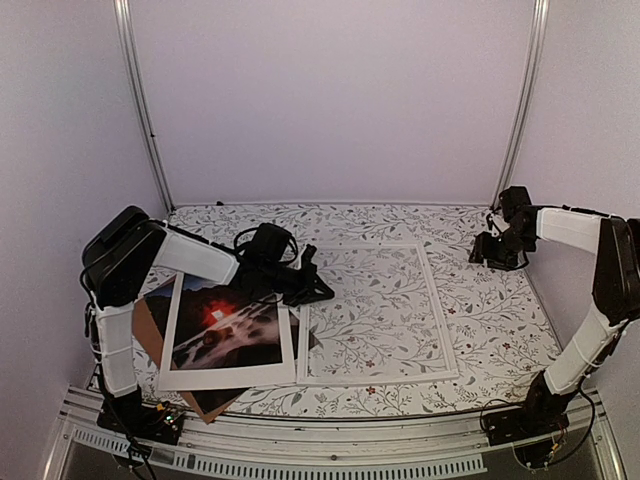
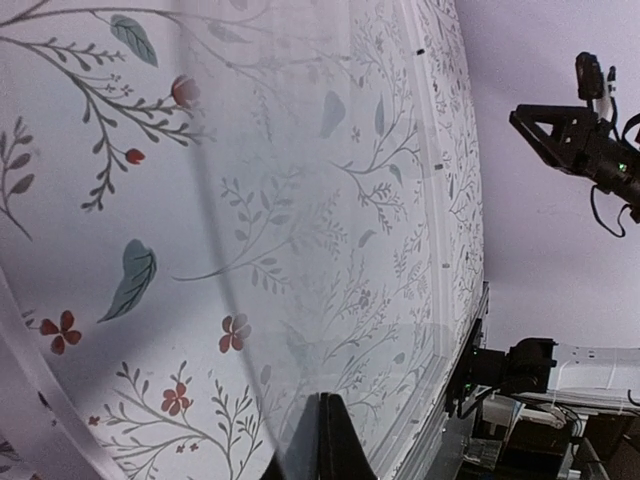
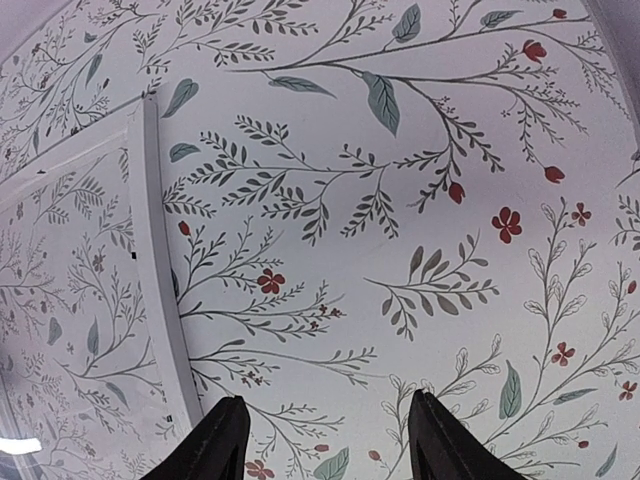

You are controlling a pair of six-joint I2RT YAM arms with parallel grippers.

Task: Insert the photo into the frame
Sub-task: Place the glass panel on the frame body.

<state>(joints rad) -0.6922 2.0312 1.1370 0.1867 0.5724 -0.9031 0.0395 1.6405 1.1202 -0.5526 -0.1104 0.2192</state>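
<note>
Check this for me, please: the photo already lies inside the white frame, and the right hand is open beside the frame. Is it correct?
One part is wrong. The photo is not inside the frame; the top external view shows it lying outside the frame, to its left. The rest is correct: the right hand is open beside the frame.

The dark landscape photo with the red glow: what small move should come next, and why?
Probably the left gripper, shut on the edge of a clear sheet over the white rectangular frame, should lay the sheet down in the frame and open; the frame holds only this sheet and the photo lies beside it under a flat white mat.
</note>
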